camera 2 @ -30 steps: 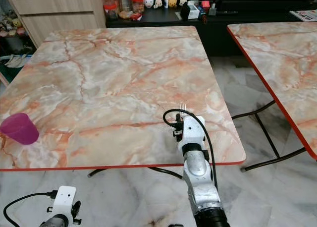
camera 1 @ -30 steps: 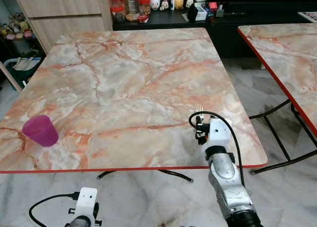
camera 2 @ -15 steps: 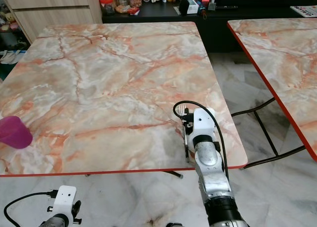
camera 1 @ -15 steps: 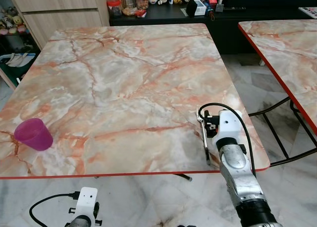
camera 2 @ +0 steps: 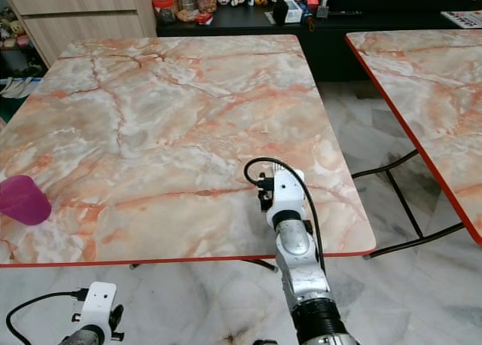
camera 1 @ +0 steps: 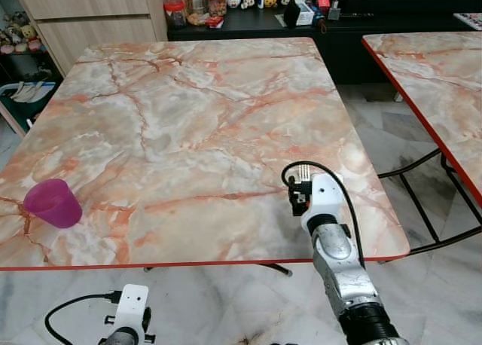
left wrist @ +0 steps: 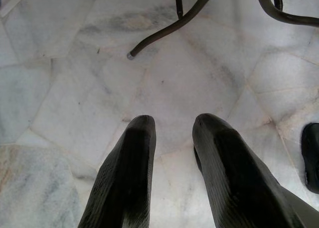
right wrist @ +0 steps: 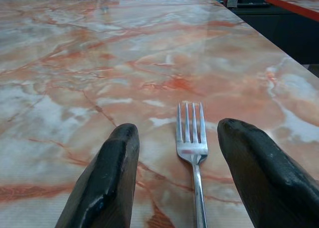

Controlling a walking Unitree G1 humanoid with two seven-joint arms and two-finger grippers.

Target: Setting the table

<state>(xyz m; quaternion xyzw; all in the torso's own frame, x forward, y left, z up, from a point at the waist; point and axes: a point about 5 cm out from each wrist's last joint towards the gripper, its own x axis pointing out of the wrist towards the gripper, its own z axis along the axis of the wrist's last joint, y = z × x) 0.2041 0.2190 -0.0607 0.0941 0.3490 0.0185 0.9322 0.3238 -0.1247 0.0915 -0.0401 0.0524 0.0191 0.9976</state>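
A metal fork (right wrist: 192, 144) lies flat on the marble table (camera 1: 188, 119) near its front right corner, tines (camera 1: 303, 166) pointing away from me. My right gripper (right wrist: 179, 129) is open low over the table, one black finger on each side of the fork and neither touching it. In the eye views the white wrist (camera 1: 321, 199) covers the fork's handle. A purple cup (camera 1: 52, 203) stands upright near the table's front left edge. My left gripper (left wrist: 172, 122) hangs open below the table edge over the floor, with nothing between its fingers.
A second marble table (camera 1: 440, 74) with a red rim stands to the right across a gap of tiled floor (camera 1: 392, 126). A dark sideboard (camera 1: 248, 17) with jars and figurines runs behind. A wooden cabinet (camera 1: 83, 10) is at the back left.
My right arm has moved left, from beside the fork to over its handle. The fork has stayed in place on the table. The left arm has not moved.
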